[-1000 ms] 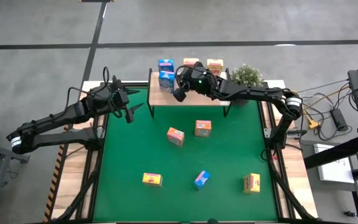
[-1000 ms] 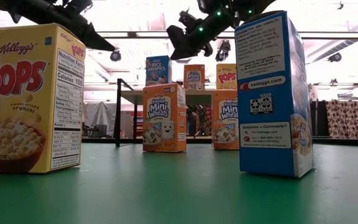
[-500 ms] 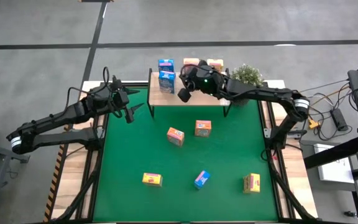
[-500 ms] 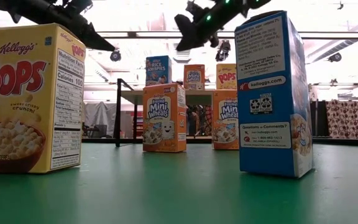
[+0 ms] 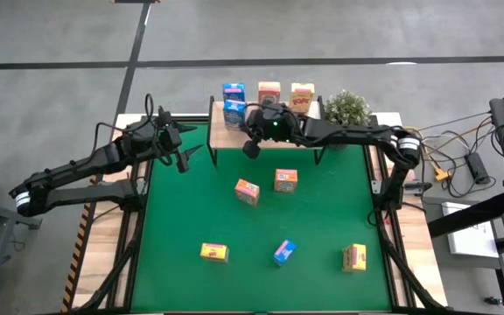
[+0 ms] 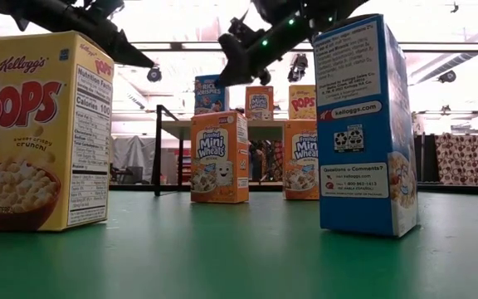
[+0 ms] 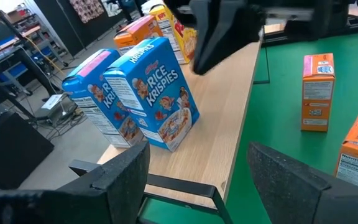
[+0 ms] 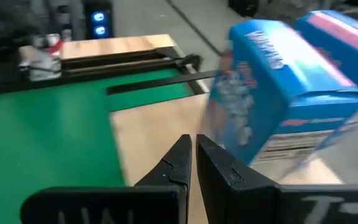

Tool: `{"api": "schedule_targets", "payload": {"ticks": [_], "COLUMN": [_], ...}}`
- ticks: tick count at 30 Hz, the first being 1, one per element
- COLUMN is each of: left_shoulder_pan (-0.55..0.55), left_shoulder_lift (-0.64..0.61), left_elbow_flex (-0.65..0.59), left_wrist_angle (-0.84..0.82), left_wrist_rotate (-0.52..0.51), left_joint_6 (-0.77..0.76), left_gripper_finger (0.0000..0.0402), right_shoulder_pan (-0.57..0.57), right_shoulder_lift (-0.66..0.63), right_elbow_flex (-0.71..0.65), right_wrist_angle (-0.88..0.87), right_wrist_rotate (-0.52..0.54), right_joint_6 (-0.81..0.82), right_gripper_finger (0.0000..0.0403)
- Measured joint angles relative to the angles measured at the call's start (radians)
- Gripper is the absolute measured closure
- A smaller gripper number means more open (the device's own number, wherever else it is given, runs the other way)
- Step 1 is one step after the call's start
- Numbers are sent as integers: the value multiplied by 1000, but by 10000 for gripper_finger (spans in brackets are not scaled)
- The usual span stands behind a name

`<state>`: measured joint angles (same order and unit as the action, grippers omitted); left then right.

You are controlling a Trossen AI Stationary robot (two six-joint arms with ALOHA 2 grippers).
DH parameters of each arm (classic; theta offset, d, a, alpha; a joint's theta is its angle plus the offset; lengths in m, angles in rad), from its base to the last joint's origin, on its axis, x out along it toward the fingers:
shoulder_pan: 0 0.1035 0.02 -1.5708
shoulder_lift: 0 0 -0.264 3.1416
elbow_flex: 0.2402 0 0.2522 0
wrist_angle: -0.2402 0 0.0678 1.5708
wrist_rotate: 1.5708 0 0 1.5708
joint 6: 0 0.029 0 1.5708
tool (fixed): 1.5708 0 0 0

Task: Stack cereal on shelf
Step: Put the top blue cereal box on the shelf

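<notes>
Over shelf (image 5: 274,138), right fingers (image 8: 180,163) closed

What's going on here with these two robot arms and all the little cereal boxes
The robot is putting cereal boxes onto a low wooden shelf at the far edge of the green mat. Four boxes stand on it: two blue, one orange-red and one yellow. The right gripper hovers empty over the shelf's front edge, fingers nearly closed. The left gripper waits open near the shelf's left end. Five boxes wait on the mat, including the two orange-red ones nearest the shelf.
</notes>
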<state>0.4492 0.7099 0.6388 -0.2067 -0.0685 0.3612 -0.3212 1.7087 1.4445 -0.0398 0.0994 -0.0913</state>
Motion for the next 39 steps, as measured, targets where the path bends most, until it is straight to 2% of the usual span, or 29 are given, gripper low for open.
{"api": "schedule_targets", "payload": {"ticks": [5, 15, 20, 26, 39], "left_shoulder_pan": [0, 0, 0, 0, 0], "left_shoulder_lift": [3, 3, 3, 3, 5], "left_elbow_flex": [0, 0, 0, 0, 0], "left_wrist_angle": [0, 0, 0, 0, 1], "left_wrist_rotate": [0, 0, 0, 0, 0], "left_joint_6": [1, 1, 1, 1, 16], "left_gripper_finger": [150, 150, 150, 150, 150], "right_shoulder_pan": [-8, -6, -4, -35, -54], "right_shoulder_lift": [11, 6, -17, -18, 10], "right_elbow_flex": [0, 0, 11, 18, 18], "right_wrist_angle": [15, 1, -122, -129, 21], "right_wrist_rotate": [117, 120, 137, 284, 259], "right_joint_6": [-38, -48, -4, 55, 46], "right_gripper_finger": [390, 390, 390, 390, 390]}}
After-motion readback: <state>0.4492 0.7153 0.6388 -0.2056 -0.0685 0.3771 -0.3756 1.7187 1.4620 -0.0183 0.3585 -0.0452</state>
